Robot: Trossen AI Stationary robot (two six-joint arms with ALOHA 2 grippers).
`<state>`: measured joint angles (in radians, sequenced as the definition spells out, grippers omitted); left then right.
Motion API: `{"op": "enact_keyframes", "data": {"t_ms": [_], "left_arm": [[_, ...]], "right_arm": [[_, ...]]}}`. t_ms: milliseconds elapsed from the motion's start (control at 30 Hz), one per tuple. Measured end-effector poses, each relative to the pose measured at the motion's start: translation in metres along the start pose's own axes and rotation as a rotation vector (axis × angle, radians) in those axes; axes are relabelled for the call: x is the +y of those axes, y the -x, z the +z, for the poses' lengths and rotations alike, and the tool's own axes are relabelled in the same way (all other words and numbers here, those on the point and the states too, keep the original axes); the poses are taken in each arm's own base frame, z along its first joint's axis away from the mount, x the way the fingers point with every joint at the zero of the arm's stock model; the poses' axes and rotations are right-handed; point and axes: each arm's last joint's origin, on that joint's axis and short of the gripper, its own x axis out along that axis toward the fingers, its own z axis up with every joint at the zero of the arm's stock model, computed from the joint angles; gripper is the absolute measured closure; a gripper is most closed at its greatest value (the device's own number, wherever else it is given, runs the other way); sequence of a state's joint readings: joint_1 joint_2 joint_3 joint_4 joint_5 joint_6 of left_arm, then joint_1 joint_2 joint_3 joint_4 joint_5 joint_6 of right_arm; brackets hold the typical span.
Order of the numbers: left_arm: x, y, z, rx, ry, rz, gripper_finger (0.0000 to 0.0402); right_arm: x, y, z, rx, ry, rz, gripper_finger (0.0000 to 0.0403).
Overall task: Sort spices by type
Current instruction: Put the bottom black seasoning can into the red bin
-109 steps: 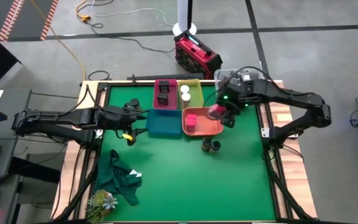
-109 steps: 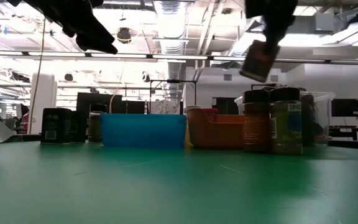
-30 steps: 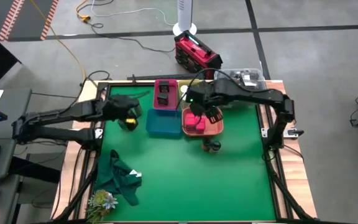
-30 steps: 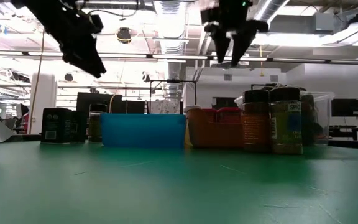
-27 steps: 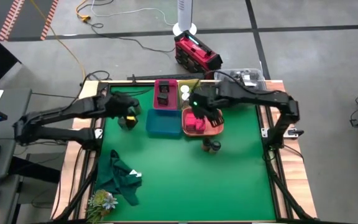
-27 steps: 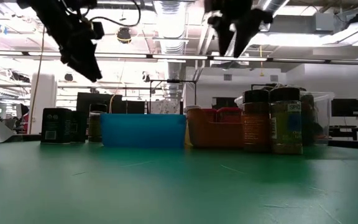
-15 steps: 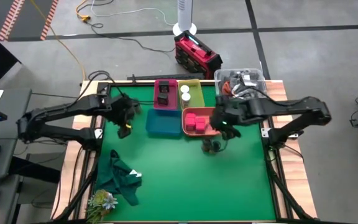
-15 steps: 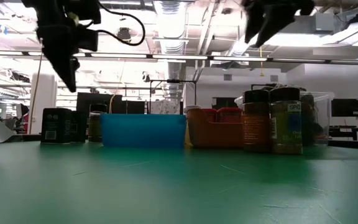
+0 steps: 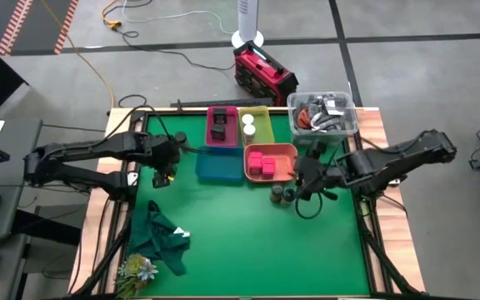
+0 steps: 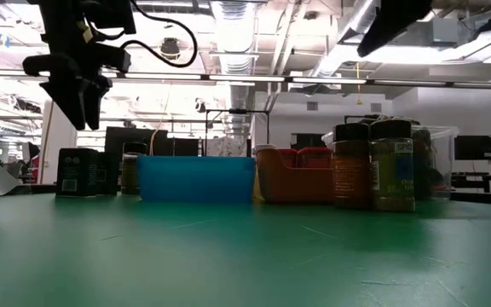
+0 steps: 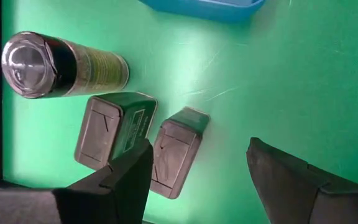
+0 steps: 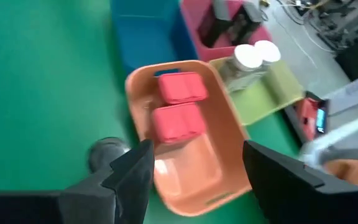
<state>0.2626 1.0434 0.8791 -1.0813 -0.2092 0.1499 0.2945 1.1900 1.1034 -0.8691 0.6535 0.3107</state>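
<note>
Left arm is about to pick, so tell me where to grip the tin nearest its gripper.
Take the dark tin across its two long flat sides, coming straight down from above. It stands upright with its top face showing; the left gripper hovers open over it. A second tin stands close alongside, so lower one finger carefully.

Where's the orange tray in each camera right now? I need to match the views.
High view: orange tray just behind table centre, touching the blue tray on its right.
Low view: right of centre, right of the blue tray.
Left wrist view: not in it; only the blue tray's edge.
Right wrist view: centre, holding red cubes.
Shared landmark: the blue tray.
</note>
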Motion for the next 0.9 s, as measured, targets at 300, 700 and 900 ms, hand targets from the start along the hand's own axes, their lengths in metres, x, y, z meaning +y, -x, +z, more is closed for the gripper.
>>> {"op": "enact_keyframes", "data": {"t_ms": [300,700,900], "left_arm": [[0.000,-0.010,0.006,0.046,0.118,-0.002,0.0155],[-0.003,-0.039,0.017,0.193,-0.094,0.026,0.0155],[0.002,-0.040,0.018,0.193,-0.164,0.044,0.0155]], "right_arm": [[0.030,-0.021,-0.027,-0.064,-0.057,0.067,0.0130],[0.041,-0.016,-0.027,-0.130,-0.040,0.118,0.0130],[0.042,-0.017,-0.027,-0.125,-0.023,0.115,0.0130]]}}
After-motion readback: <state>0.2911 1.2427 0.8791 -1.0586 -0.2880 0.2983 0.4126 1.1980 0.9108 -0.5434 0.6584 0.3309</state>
